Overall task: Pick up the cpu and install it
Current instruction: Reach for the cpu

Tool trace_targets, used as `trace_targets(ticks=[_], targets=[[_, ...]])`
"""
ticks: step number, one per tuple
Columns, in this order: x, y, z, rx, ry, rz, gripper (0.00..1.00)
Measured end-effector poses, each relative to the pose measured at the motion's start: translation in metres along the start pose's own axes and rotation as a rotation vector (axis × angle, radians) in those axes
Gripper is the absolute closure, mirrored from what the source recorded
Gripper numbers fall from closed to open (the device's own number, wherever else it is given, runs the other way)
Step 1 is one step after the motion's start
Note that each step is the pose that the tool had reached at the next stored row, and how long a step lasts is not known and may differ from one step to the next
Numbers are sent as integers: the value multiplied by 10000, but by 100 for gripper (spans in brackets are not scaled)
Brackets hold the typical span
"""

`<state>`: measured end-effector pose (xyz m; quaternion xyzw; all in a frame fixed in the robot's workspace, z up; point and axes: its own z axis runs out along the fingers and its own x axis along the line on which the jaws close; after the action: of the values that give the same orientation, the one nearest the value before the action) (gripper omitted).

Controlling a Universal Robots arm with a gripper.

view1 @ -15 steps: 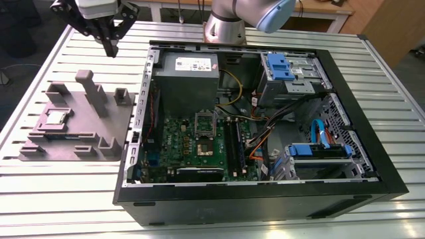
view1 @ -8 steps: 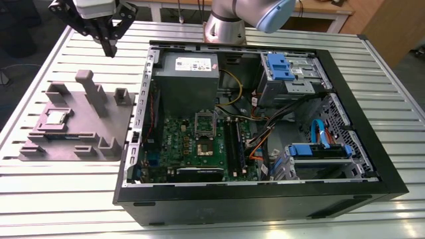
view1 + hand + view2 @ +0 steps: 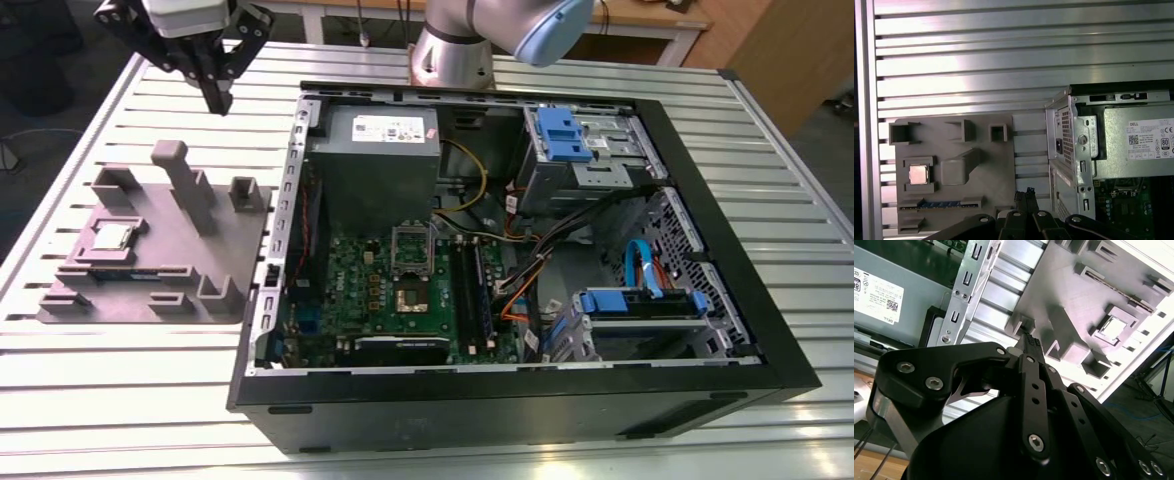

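Hovering over one bench (image 3: 134, 400), one gripper (image 3: 218, 100), fingers (image 3: 1030, 347) clenched empty, hangs apart from one cpu (image 3: 111, 237) seated in one grey tray (image 3: 234, 255) beside one open case (image 3: 534, 395).

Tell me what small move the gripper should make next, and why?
Probably slide the gripper across until it is above the chip. The chip lies in its pocket on the grey tray, while the gripper hangs empty near the tray's edge beside the computer case.

Silvery cpu (image 3: 111, 237), grey moulded tray (image 3: 234, 245), black gripper (image 3: 218, 100).
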<state>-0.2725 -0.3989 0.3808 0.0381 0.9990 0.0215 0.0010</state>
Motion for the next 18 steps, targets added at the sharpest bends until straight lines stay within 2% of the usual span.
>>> trace_targets(ticks=[18], targets=[[68,-5,0,0,0,-1,90]])
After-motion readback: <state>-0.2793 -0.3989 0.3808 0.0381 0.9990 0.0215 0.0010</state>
